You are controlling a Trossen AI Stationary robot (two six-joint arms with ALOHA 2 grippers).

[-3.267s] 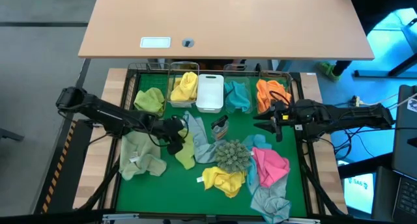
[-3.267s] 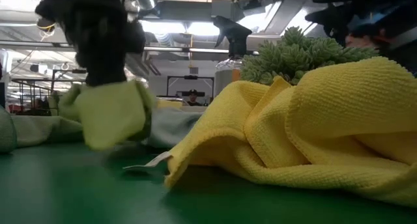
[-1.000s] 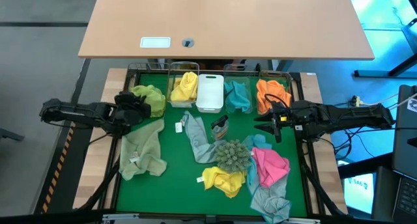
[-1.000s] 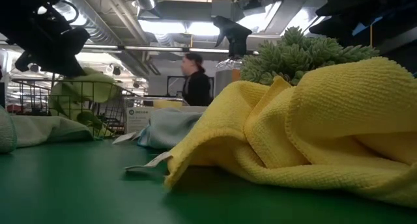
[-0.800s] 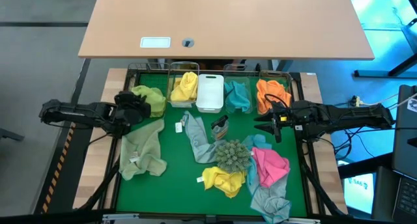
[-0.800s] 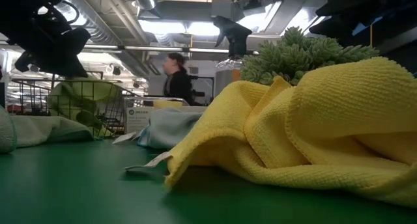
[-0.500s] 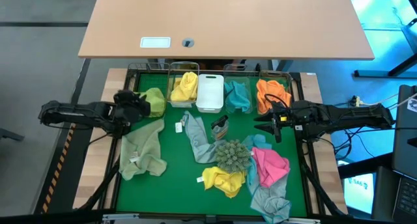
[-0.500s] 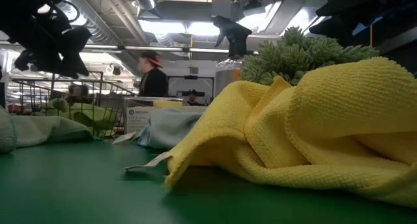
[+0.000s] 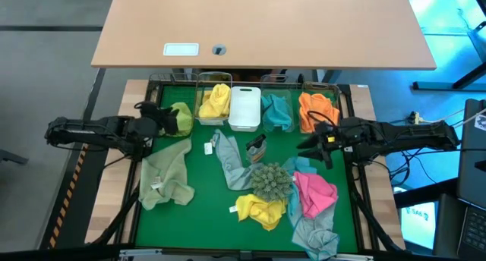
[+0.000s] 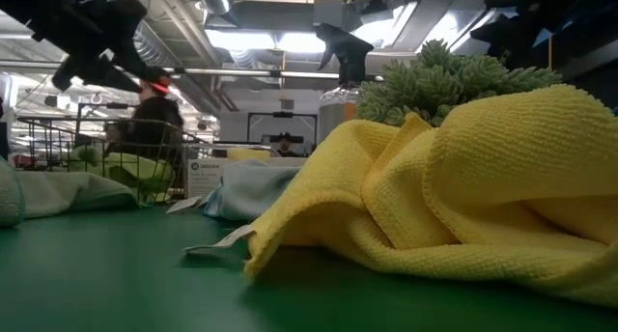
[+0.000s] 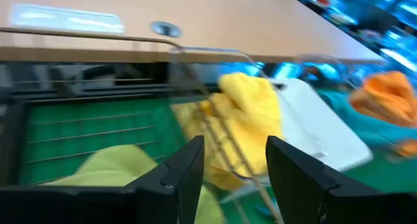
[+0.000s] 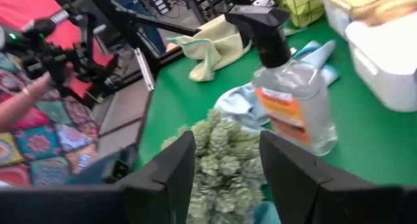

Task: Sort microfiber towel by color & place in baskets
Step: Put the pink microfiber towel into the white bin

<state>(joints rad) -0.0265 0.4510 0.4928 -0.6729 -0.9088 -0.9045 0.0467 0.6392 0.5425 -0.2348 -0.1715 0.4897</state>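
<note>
Dropped lime towel into far-left basket; left hand now apart, empty; right hand apart, waiting right.

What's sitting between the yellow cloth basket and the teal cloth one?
The opaque white basket sits between the yellow towel's basket and the teal towel's basket, seen in the high view.

Even bright overhead light, soft shadows; ceiling lamps glare in low view; wrist views motion-blurred, foreground soft
</note>
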